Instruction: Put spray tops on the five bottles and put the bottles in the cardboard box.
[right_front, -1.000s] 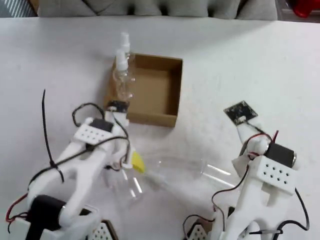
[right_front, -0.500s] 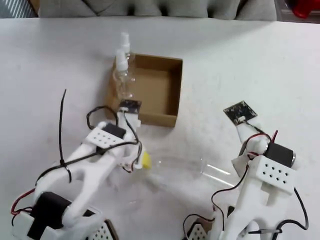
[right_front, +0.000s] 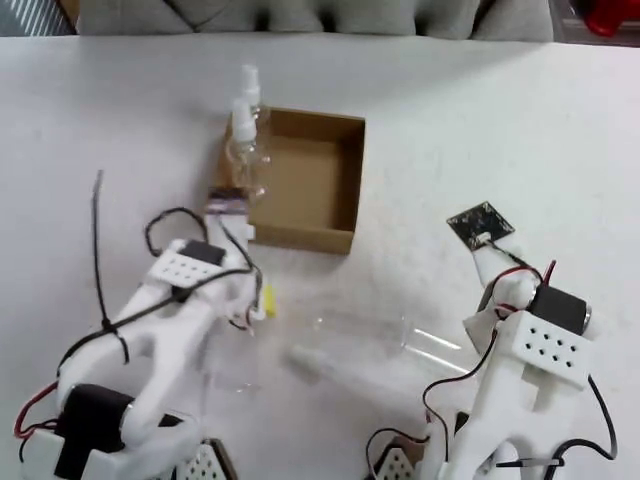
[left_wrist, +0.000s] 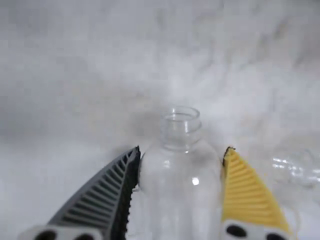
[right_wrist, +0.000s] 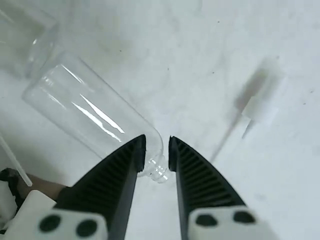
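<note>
In the left wrist view my left gripper (left_wrist: 181, 150) is shut on a clear bottle (left_wrist: 180, 175) with an open neck and no top, held between its black and yellow fingers. From above, this gripper (right_front: 258, 300) hangs just in front of the cardboard box (right_front: 345, 190). Two bottles with spray tops (right_front: 245, 140) stand at the box's left wall. My right gripper (right_wrist: 156, 140) hovers, narrowly open, over a lying clear bottle (right_wrist: 90, 112) whose neck shows in the gap. A loose spray top (right_wrist: 260, 107) lies beside it.
More clear bottles (right_front: 365, 335) lie on the white table between the arms, with a spray top (right_front: 310, 362) near them. The right arm (right_front: 530, 345) rests at the front right. A sofa edge runs along the back.
The left arm swung right, then back left and closer to the box, with the bottle in its gripper. The right arm has kept still.
</note>
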